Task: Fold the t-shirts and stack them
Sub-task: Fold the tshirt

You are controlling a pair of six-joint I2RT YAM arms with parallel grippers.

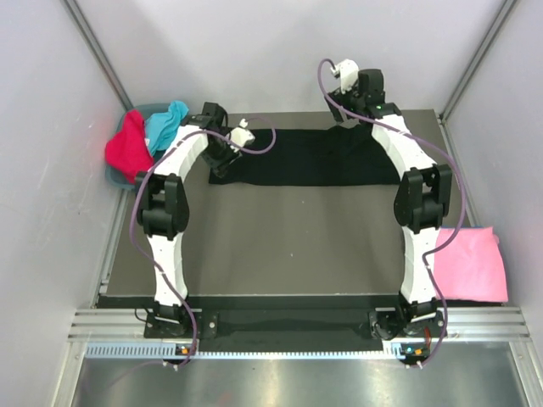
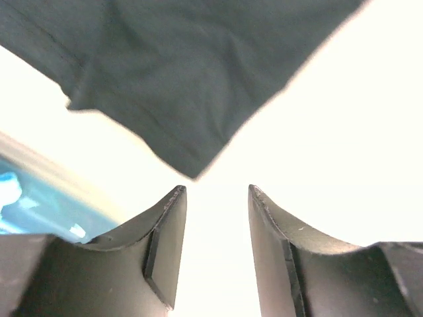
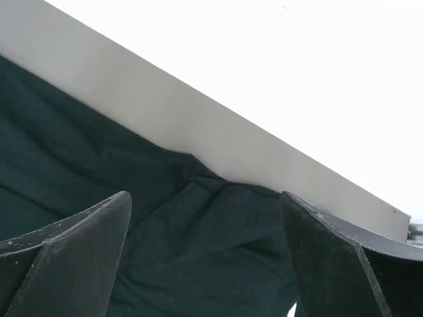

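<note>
Jaws are seen apart on left gripper [image 2: 216, 191] and right gripper [image 3: 205, 198]; black t-shirt [image 2: 178, 66] edge, just ahead of each, should be pinched level before folding.

Black t-shirt [image 2: 178, 72] corner, left tool [image 2: 216, 191] spread below

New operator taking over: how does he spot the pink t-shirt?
Start at the dark table and go to its right edge, near the right arm's base. The pink t-shirt lies flat there; the red t-shirt and turquoise t-shirt are bunched at far left, the black t-shirt spread along the back.
</note>
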